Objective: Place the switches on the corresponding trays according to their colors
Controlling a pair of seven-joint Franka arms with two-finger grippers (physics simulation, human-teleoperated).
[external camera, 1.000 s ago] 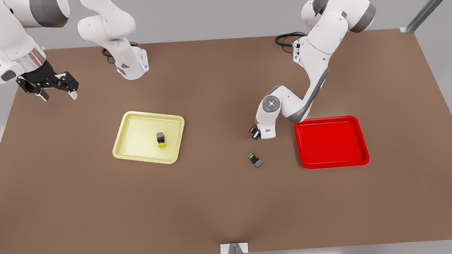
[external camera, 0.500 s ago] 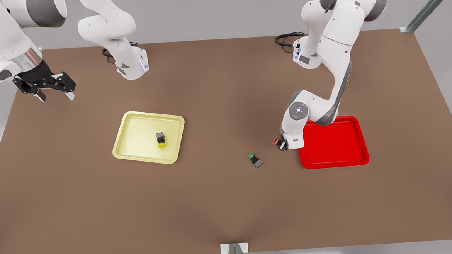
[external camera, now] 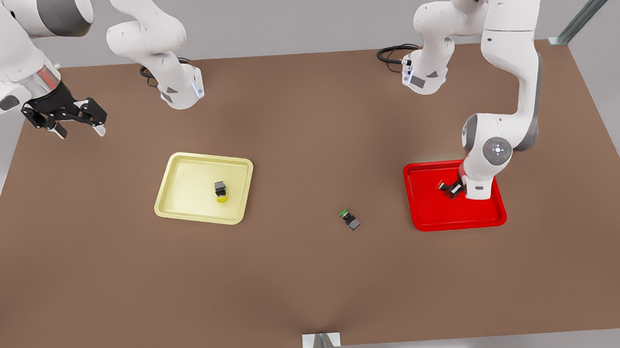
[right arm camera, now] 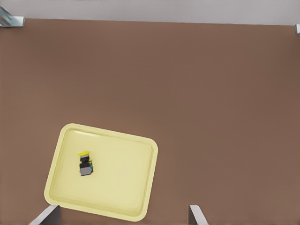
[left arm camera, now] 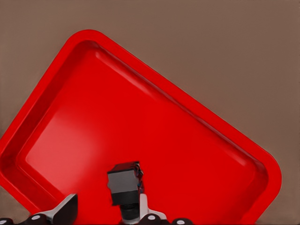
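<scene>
Left gripper (external camera: 451, 189) has travelled from beside the green switch (external camera: 350, 219) across the near rim and now sits over the red tray (external camera: 458, 216), with the red switch (left arm camera: 124, 184) at its fingers.

Fingers (left arm camera: 143, 206) stand apart around the switch's dark body, which sticks out ahead of the tips. In the left wrist view the tray floor lies directly past the fingertips, with rim on every side of them, so I judge the switch lands inside. Whether the body already touches the floor, I can't tell.

Right gripper (external camera: 65, 122) waits wide open and empty, well apart from the yellow tray (external camera: 185, 215), where the yellow switch (external camera: 220, 191) already lies.

Green switch lies on the desk (external camera: 315, 280) between the trays, nearer the left gripper.
</scene>
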